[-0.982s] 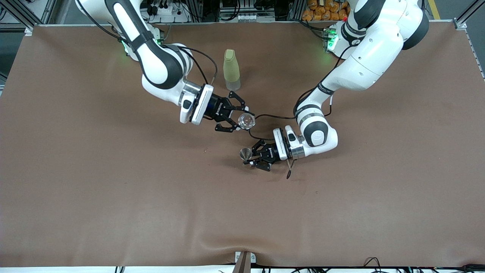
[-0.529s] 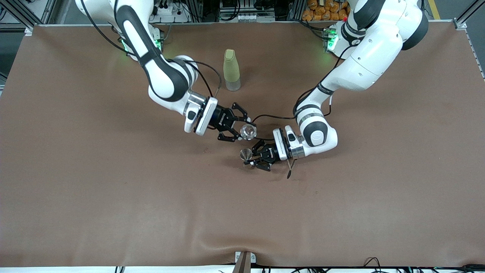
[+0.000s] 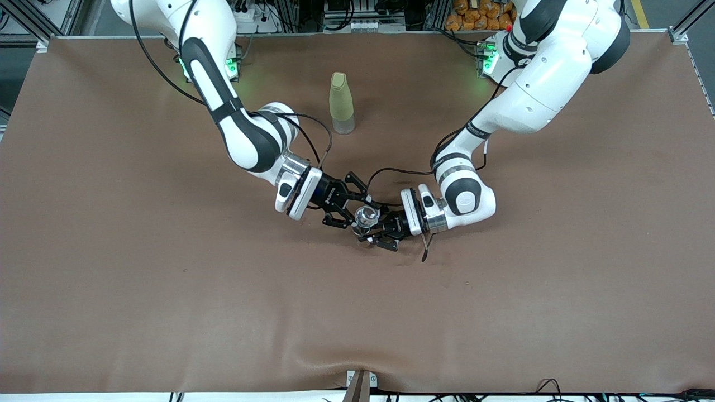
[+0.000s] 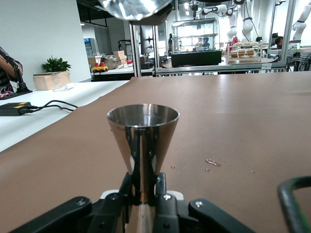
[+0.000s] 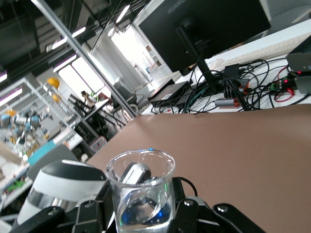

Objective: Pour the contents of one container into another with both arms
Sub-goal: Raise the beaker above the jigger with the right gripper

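The tiny clear glass cup [image 3: 366,216] is tilted in my right gripper [image 3: 357,213], which is shut on it; in the right wrist view the glass cup [image 5: 141,187] stands between the black fingers [image 5: 195,216]. My left gripper [image 3: 373,234] is shut on the narrow waist of the silver hourglass metal cup [image 4: 142,138], held upright just above the table. In the front view the glass covers most of the metal cup. The left wrist view shows the glass's base [image 4: 132,7] hanging directly above the metal cup's round rim, apart from it.
A tall pale yellow-green bottle [image 3: 341,103] stands farther from the front camera than both grippers. A small dark stick [image 3: 426,251] lies beside the left wrist. A few droplets [image 4: 212,162] dot the brown table [image 3: 167,279].
My right arm carried the glass cup toward the left gripper, from beside it to right over the metal cup. The left arm has barely moved.
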You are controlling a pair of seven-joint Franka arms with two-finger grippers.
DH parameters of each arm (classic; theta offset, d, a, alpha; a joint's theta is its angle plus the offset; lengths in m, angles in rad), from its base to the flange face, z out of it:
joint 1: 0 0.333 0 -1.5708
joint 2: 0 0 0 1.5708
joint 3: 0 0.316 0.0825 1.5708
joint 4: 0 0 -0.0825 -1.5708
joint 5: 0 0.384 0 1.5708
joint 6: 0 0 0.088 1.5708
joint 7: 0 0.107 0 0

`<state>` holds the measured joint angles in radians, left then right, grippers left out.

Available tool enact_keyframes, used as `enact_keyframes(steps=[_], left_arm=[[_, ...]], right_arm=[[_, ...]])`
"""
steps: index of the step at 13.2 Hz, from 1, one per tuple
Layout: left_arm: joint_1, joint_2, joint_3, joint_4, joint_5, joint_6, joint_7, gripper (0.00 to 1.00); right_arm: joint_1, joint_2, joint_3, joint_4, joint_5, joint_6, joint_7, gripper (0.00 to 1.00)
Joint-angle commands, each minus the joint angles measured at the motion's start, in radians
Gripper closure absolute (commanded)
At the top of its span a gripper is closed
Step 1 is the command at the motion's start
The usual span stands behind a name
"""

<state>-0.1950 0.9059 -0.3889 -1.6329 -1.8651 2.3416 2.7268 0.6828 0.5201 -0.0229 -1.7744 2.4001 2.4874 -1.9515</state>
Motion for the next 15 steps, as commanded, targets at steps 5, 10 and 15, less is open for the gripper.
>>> enact_keyframes(steps=[5, 10, 15], left_arm=[[-0.004, -0.001, -0.001, -0.002, -0.048, 0.016, 0.091, 1.00], [0.002, -0.001, -0.001, -0.004, -0.046, 0.016, 0.093, 1.00], [0.003, -0.001, -0.001, -0.007, -0.046, 0.016, 0.093, 1.00]], right_arm=[[0.066, -0.005, 0.009, 0.020, 0.183, 0.136, 0.022, 1.00], [0.069, -0.011, 0.011, 0.024, 0.206, 0.178, 0.123, 1.00], [0.070, -0.011, 0.011, 0.024, 0.292, 0.180, 0.138, 1.00]])
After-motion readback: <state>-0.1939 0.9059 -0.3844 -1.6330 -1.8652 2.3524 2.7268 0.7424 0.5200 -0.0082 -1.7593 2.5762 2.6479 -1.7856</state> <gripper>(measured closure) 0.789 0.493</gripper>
